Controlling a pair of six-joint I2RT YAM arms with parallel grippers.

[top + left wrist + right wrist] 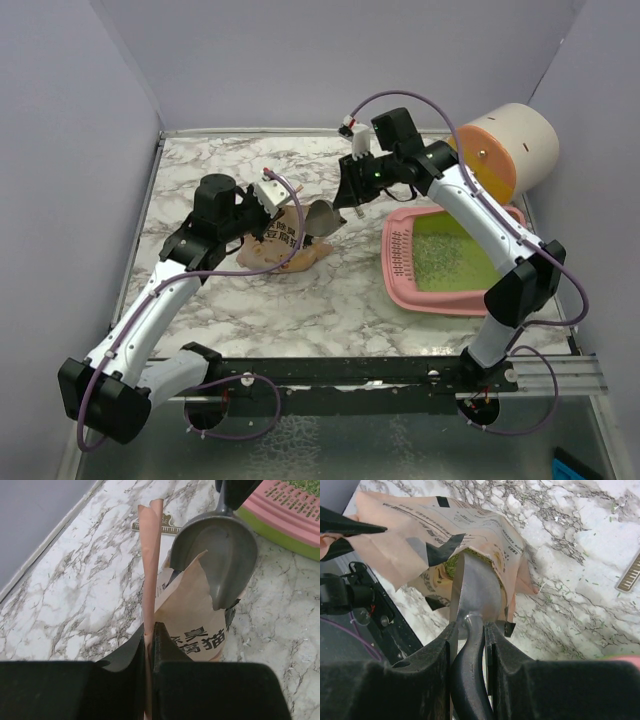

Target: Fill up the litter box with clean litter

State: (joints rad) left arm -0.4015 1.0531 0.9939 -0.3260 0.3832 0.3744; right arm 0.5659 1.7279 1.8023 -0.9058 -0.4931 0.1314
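Tan paper bag (192, 615), printed with black Chinese characters ("猫" legible), is pinched at its rim by the left gripper (150, 632). A grey metal scoop (222, 555) is clamped by its handle in the right gripper (470, 625). Pale-green granular litter (450, 255) lies in the pink rectangular plastic litter box (430, 302), rightward, clear of both jaws.

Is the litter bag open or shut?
Open: left gripper pinches the bag edge; scoop sits in its mouth, litter visible inside.
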